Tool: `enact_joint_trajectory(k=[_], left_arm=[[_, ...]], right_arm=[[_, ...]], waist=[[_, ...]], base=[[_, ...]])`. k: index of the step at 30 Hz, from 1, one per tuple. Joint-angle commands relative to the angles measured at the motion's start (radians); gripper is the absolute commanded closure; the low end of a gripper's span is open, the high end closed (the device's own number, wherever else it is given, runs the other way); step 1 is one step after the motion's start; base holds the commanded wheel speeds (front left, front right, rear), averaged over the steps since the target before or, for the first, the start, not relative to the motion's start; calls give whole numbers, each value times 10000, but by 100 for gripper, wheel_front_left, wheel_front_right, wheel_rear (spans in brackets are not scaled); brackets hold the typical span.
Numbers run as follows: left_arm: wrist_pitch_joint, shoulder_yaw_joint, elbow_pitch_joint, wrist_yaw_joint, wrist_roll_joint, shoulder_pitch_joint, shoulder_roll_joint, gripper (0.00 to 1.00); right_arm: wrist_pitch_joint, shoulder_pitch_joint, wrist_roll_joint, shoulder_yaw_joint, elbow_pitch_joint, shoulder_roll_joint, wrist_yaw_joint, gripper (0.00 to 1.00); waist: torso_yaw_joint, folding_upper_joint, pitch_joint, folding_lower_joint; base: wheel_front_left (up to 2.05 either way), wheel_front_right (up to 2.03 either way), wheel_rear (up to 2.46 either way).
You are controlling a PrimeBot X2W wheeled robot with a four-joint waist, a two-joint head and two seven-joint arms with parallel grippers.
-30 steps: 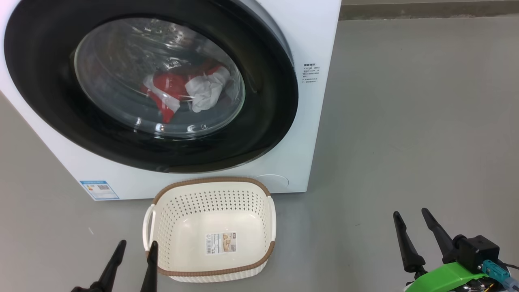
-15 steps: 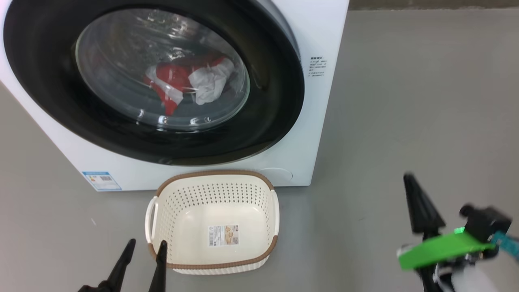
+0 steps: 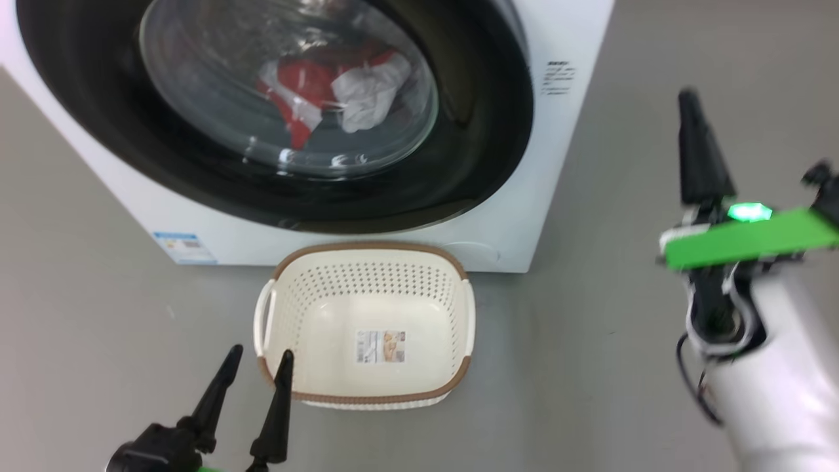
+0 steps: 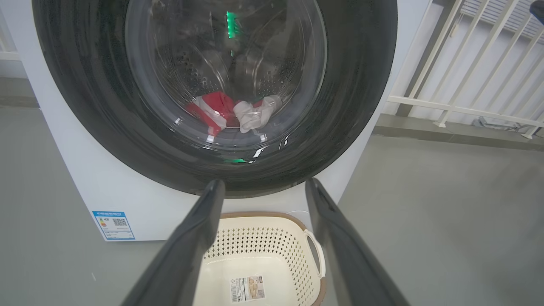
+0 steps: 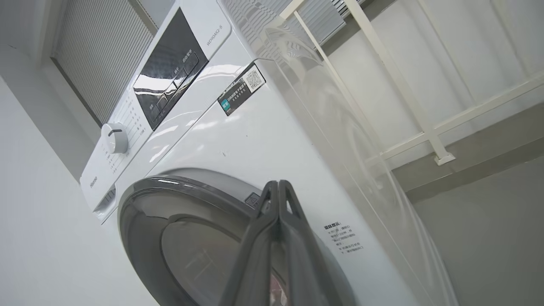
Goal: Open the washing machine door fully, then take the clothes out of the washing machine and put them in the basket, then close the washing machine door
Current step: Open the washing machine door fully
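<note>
Clothes (image 3: 334,92) in washing machine (image 3: 569,164); sticker (image 3: 380,346) in basket (image 3: 370,248); left tool (image 3: 261,351) wide, right tool (image 5: 278,183) narrow.

The washing machine (image 3: 216,229) was white, and the washing machine door (image 3: 485,131) was ringed in glossy black. Behind the glass, the clothes (image 3: 308,78) looked red, perhaps white-banded, and plain white. The basket (image 3: 367,282) was cream, perforated and brown-rimmed.

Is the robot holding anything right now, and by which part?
Nothing is held. The left gripper is open and empty near the basket; the right gripper is shut on nothing.
</note>
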Motion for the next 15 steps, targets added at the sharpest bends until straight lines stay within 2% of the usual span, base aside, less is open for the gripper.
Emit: enact_joint_trajectory(k=[1,6,9,15], left_arm=[[-122,281,-217,-57,-107,-389,121,0],[-122,211,-183,-57,-208,-589,127,0],[-122,137,-166,-57,-269,-719,138,0],[-122,1,-106,-58,-364,-979,163,0]], right_arm=[[-61,-555,402,390,-121,-221,-7,100],[289,-1443,1872,990,236,-822,-7,100],[894,-2023,3185,1178,434,-1144,-7,100],[2400,-2994,4921,1498,1038,-1721,-7,100]], waist=[[323,0,301,0],[584,0,525,0],[740,0,701,0],[978,0,997,0]], base=[[0,0,0],[0,0,0],[0,0,0],[0,0,0]])
